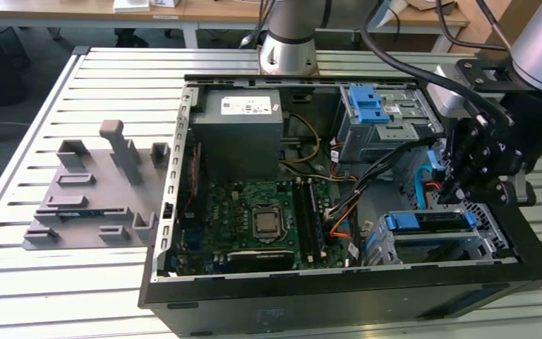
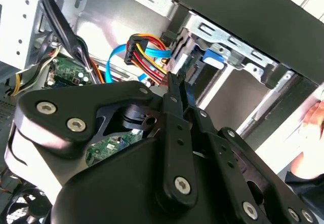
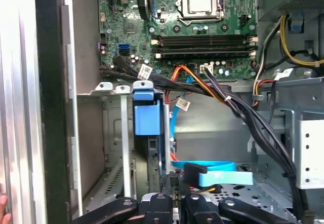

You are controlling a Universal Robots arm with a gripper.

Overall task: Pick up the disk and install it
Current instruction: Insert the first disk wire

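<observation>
Over the open computer case (image 1: pixel 346 282), at the exterior view's right, my gripper (image 1: pixel 466 189) hangs just above the metal drive cage (image 1: pixel 483 244). My fingers (image 2: pixel 177 89) are squeezed close together, and I cannot see anything held between them. They point at a bunch of red, yellow and orange wires (image 2: pixel 147 57) with a flat blue cable (image 3: pixel 215 176) beside it. The disk (image 1: pixel 426 222) already sits in the drive cage, right below me. I see it mostly by its blue plastic rail (image 3: pixel 147 117), which stands in the slot between thin metal walls, with a blue tab on top. The flat silver body is tucked down in the slot, so I can see very little of it. Next to the cage lies the green board (image 1: pixel 262 219) with a shiny square in its middle. Past that is a big grey box (image 1: pixel 241 131) with a white sticker. Outside the case, on the ridged metal table (image 1: pixel 26 141), stands a grey plastic stand (image 1: pixel 97 191) with posts sticking up.
</observation>
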